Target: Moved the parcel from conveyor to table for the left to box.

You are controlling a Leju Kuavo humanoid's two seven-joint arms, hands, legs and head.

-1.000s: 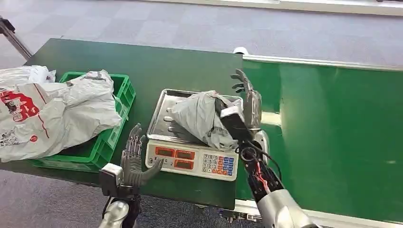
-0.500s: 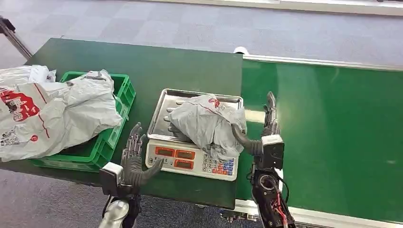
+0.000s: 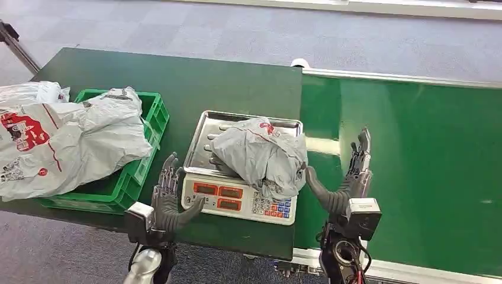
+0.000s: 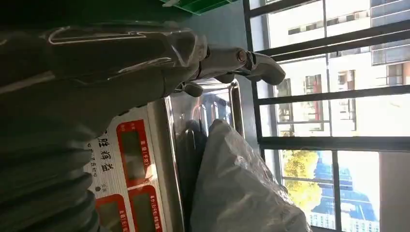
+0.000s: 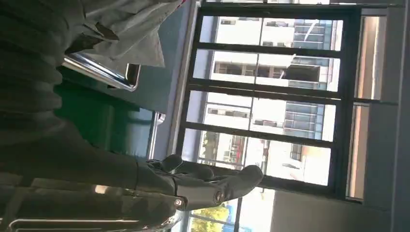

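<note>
A crumpled grey parcel (image 3: 260,154) lies on the steel tray of a weighing scale (image 3: 239,203) on the dark green table (image 3: 195,83). The same parcel (image 4: 241,188) and scale (image 4: 125,169) appear close up in the left wrist view. My right hand (image 3: 346,183) hovers open beside the scale, over the conveyor's near edge, apart from the parcel. My left hand (image 3: 169,198) stays open at the scale's front left corner, its thumb by the display. A corner of the parcel (image 5: 130,24) and the tray rim (image 5: 104,72) show in the right wrist view.
A green crate (image 3: 133,177) at the table's left holds a big pile of grey and white mail bags (image 3: 65,139). The bright green conveyor belt (image 3: 426,160) stretches to the right with nothing on it. Grey floor lies beyond.
My right hand has let go of the parcel, which now rests on the scale tray, and has drawn back right and toward me. The left hand has not moved.
</note>
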